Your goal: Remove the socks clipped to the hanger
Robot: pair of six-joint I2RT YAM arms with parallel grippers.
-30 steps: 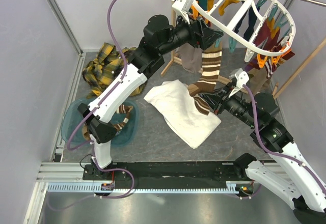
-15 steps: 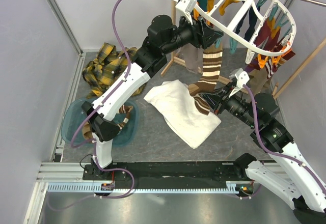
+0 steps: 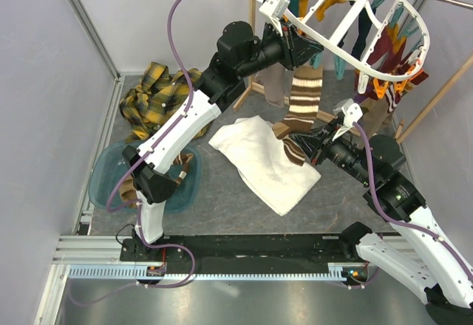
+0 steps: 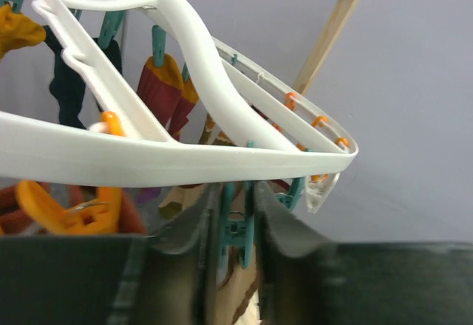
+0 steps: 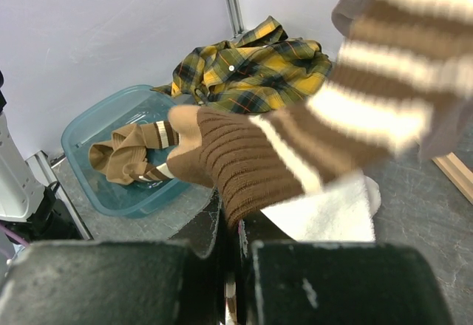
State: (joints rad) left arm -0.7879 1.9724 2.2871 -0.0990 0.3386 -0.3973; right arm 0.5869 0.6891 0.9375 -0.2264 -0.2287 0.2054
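Note:
The white ring hanger hangs at the top right, with several socks clipped to it: mustard, maroon and dark teal. From its near rim hangs a brown and cream striped sock. My left gripper is right under that rim. In the left wrist view its jaws press both sides of a teal clip below the hanger. My right gripper is shut on the striped sock's lower end, pulling it sideways; the jaws meet on the fabric.
A white towel lies on the grey floor below the sock. A yellow-black plaid shirt is heaped at the back left. A teal bin holds brown striped socks. A wooden rack frame stands at the right.
My left gripper has slid right under the hanger rim and its jaws have closed in on the teal clip. The striped sock's top shifted slightly right. The right arm has stayed put.

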